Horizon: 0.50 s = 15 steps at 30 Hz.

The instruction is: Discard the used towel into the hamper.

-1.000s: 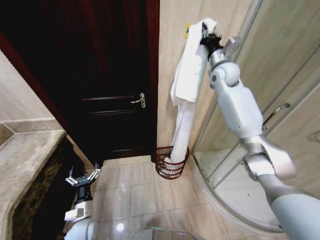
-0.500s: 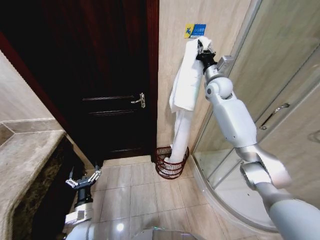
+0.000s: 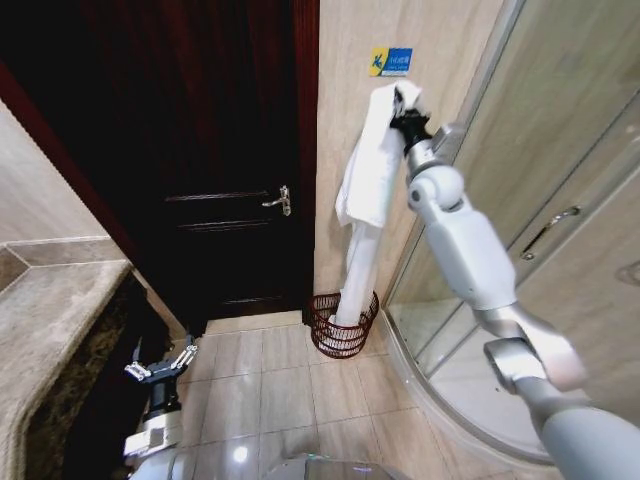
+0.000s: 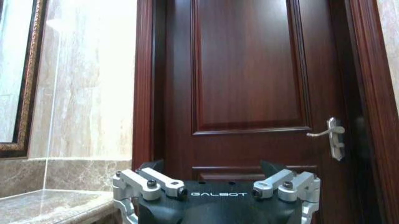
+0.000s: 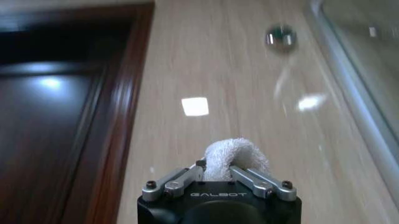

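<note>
A tiled bathroom: beige marble wall, dark wooden door (image 3: 230, 200), pale glossy floor (image 3: 290, 390). Nearest, low at the left by the stone counter (image 3: 60, 320), the left gripper (image 3: 160, 365) parked, fingers spread apart with nothing between them, facing the door and its handle (image 4: 330, 135). Farther off and high up, the right gripper (image 3: 405, 110) clamped on the top fold of the white towel (image 3: 365, 190), a tuft of terry showing between the closed fingers (image 5: 236, 156). Below that gripper, the towel hanging long and straight down the wall, its lower end reaching into the hamper (image 3: 342, 325), a reddish-brown wire basket on the floor against the wall. Just above the gripper, a small blue sign (image 3: 391, 61); to its right, the glass shower door (image 3: 560, 200) with its curved sill (image 3: 430, 400). Likely risk: most of the cloth hanging above the rim, so a release from this height could let the upper bulk fold over the basket's edge and spill onto the tiles, or tip the light basket. Tight margins beside the gripper: wall just behind, door frame on one side, shower glass on the other. Free room mainly straight down toward the basket and outward over the open floor.
</note>
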Motion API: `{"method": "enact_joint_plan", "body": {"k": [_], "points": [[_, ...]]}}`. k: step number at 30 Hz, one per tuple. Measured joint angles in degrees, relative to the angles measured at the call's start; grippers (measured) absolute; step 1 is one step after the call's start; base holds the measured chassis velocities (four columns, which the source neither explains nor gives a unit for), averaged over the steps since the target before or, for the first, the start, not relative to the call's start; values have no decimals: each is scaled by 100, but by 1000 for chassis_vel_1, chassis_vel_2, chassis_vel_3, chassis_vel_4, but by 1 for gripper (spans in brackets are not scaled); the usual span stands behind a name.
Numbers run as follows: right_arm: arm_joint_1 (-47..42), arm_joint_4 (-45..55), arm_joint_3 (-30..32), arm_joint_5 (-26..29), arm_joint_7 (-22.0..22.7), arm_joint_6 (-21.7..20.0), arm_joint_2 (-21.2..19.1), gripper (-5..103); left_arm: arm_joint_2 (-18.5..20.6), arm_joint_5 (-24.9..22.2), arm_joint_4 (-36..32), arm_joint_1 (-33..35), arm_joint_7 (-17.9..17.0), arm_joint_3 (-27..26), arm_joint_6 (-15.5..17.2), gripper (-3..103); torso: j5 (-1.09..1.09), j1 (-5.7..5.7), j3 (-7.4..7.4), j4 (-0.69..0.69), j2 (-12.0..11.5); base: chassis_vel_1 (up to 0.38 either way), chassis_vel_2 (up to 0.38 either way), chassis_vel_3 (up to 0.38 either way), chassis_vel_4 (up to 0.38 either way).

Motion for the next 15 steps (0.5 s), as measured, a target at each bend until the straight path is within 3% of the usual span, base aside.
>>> {"method": "enact_joint_plan", "body": {"k": [9, 15], "points": [[1497, -326, -520, 575, 135, -252, -86, 3, 0, -1, 13, -20, 0, 57, -32, 100, -1, 0, -1, 1, 1, 0, 0, 0, 0], [1516, -425, -566, 538, 270, -340, -36, 3, 0, -55, 21, 25, -1, 31, -102, 100, 1, 1, 0, 2, 0, 0, 0, 0, 0]]}}
